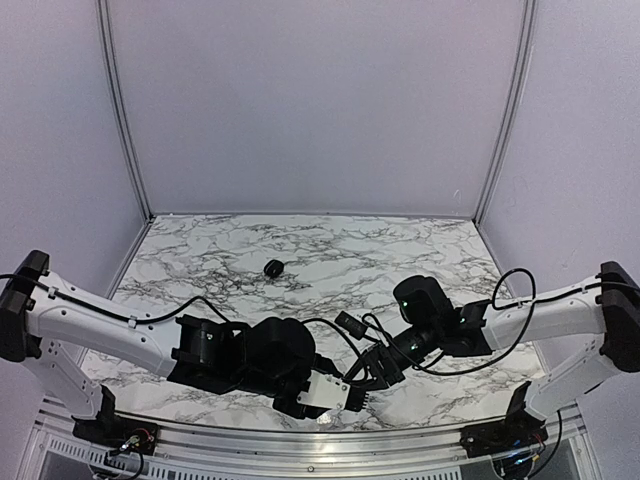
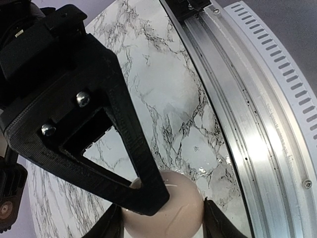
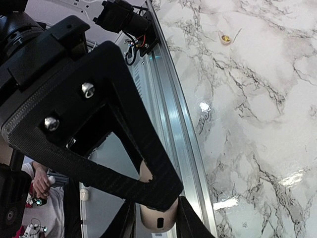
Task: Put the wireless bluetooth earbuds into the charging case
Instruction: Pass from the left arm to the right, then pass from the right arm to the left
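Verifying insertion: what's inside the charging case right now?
Unknown. Only the smooth cream outer shell of the charging case shows, clamped by the left gripper. Its interior is covered, so whether earbuds sit inside cannot be seen.

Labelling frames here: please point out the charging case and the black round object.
charging case (image 2: 183,213), left wrist view, on its rounded cream shell.
black round object (image 1: 273,268), top external view, on its middle.

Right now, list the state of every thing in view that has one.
Case: gripped from both sides, lid position unclear.
Left pincer: shut on the case.
Right pincer: shut on the case.
Puck: lying on the table, apart from both arms.
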